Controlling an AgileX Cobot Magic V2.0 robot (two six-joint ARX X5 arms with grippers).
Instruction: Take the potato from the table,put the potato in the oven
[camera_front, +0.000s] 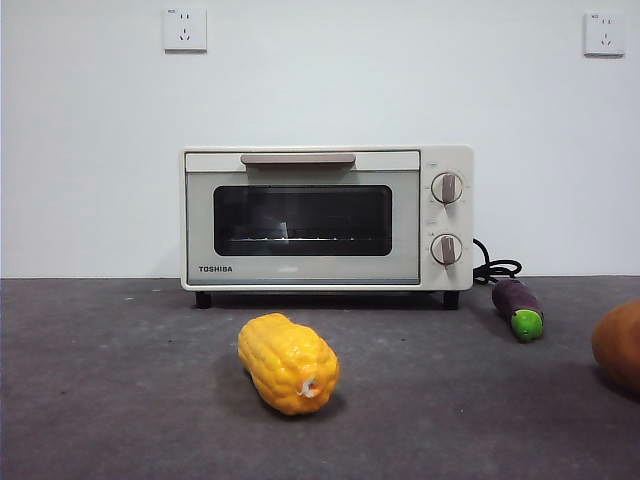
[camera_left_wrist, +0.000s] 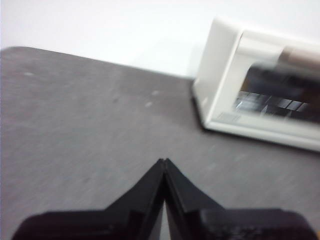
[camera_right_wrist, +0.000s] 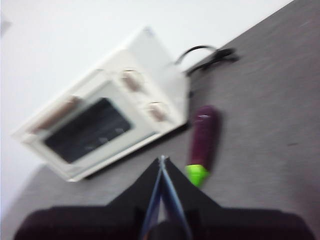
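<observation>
We see the flat dark grey mottled table (camera_front: 120, 400) running the full width of the front view, with the small cream-white toaster oven (camera_front: 326, 218) standing at its far edge against the white wall, its dark glass door shut and the beige bar handle along the top of the door. The smooth orange-brown oval potato (camera_front: 620, 343) lies at the right edge of the front view, cut off by the frame, so we see only its left part resting on the table. Between it and the oven lies the small purple eggplant with a green tip (camera_front: 518, 308), just beside the oven's right foot and near the black cord (camera_front: 495, 268). The bumpy yellow corn cob (camera_front: 288, 362) sits in front of the oven, well apart from the door, leaving a bare strip of table between them. To the left of the corn the table is open right across to the frame's edge. No arm shows in the front view. In the blurred wrist views, the left gripper (camera_left_wrist: 164, 161) hangs above bare table with the oven's left corner ahead, its black jaws pressed together tip to tip; the right gripper (camera_right_wrist: 162, 158) hangs above the table near the eggplant's green tip and the oven's knob side, jaws likewise closed, holding nothing.
</observation>
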